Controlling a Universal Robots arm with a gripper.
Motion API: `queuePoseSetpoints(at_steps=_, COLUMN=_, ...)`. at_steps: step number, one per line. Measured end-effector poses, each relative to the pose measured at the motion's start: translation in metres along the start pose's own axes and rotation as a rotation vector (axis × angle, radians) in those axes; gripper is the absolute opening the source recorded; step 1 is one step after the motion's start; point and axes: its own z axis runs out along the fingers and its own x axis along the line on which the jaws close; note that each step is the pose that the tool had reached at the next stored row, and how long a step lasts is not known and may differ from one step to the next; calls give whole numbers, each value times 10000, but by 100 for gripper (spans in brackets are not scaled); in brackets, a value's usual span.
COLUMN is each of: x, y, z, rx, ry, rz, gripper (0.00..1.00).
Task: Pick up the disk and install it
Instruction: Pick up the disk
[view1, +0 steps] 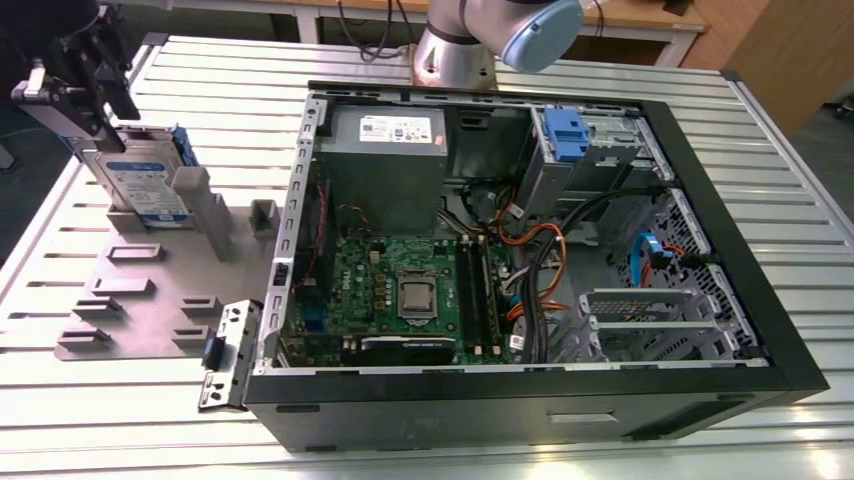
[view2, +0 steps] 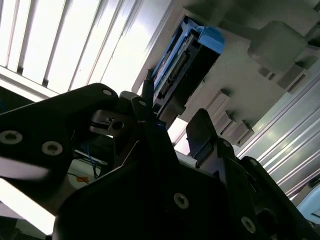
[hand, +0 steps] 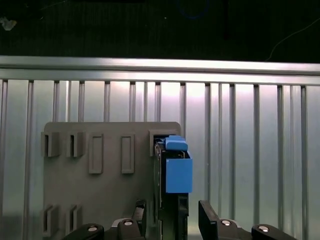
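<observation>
The disk (view1: 144, 185) is standing upright on its edge in a slot of the grey holder plate (view1: 147, 290), towards the exterior view's left, and its white-and-blue label is facing the camera there. In the first wrist view we are looking at the disk (hand: 177, 175) edge-on, with its blue carrier rail showing at one corner of the plate (hand: 100, 190).

The jaws are released. They are straddling the disk's upper end, one on each side, and in the first wrist view we are seeing a thin gap between each one and the disk. In the second wrist view the disk (view2: 180, 60) is running away from between them.

The plate is lying flat on the slatted metal surface (view1: 107, 420). Just beside it, on the exterior view's right, an open computer case (view1: 747, 330) is lying on its side and showing its motherboard (view1: 400, 280). A blue bracket (view1: 566, 135) is sitting in the drive bay at the case's far corner. The arm's base (view1: 454, 55) is rising behind the case.
</observation>
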Motion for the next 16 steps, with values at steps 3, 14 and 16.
queuePoseSetpoints(at_steps=3, x=2, y=-1, z=54, rx=-1, ry=0, rz=0, gripper=53)
queuePoseSetpoints(at_steps=14, x=9, y=-4, z=213, rx=-2, ry=1, rz=1, gripper=53)
queuePoseSetpoints(at_steps=16, x=9, y=-4, z=214, rx=-2, ry=1, rz=1, gripper=53)
